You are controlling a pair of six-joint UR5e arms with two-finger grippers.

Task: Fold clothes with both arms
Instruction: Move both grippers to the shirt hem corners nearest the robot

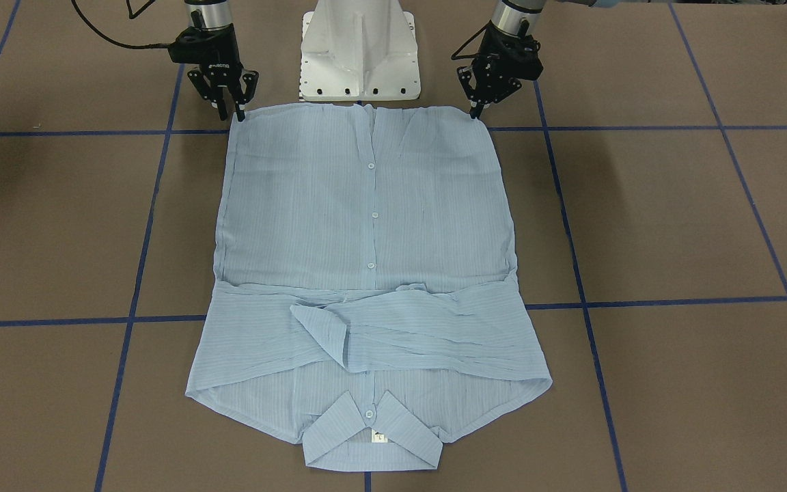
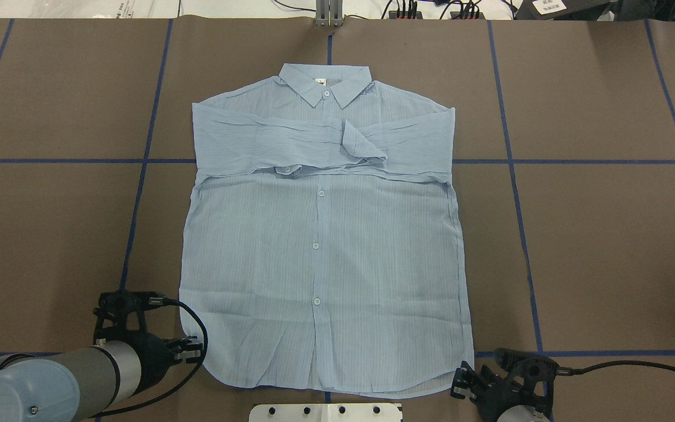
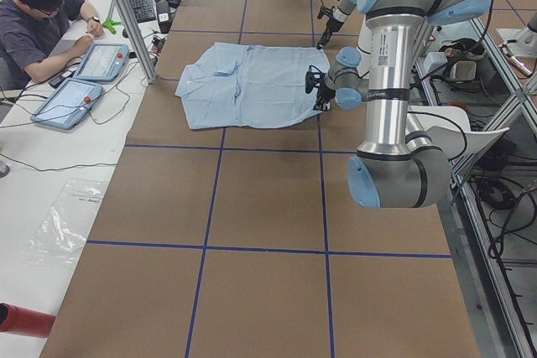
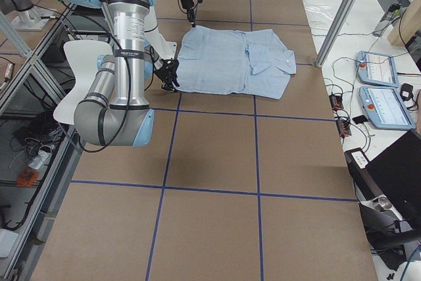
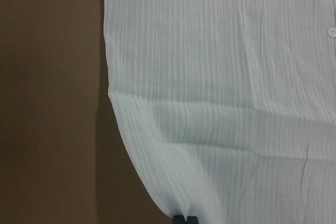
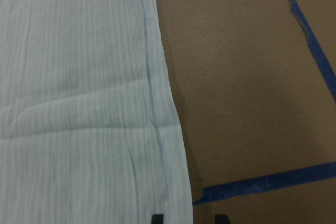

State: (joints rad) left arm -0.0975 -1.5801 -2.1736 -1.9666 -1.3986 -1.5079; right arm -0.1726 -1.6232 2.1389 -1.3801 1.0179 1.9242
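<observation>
The light blue striped shirt (image 1: pixel 366 225) lies flat and buttoned on the brown table, sleeves folded across the chest and collar (image 2: pixel 324 85) at the far side. My left gripper (image 2: pixel 197 347) is at the hem's left corner. In the left wrist view its fingertips (image 5: pixel 185 219) are closed together on the hem edge of the shirt (image 5: pixel 220 77). My right gripper (image 2: pixel 459 385) is at the hem's right corner. In the right wrist view its fingertips (image 6: pixel 188 219) stand apart on either side of the shirt's side edge (image 6: pixel 157 103).
The white pedestal base (image 1: pixel 359 55) stands just behind the hem between the two arms. Blue tape lines (image 1: pixel 639 128) cross the brown table. An operator (image 3: pixel 42 23) sits with tablets (image 3: pixel 71 98) at the far side.
</observation>
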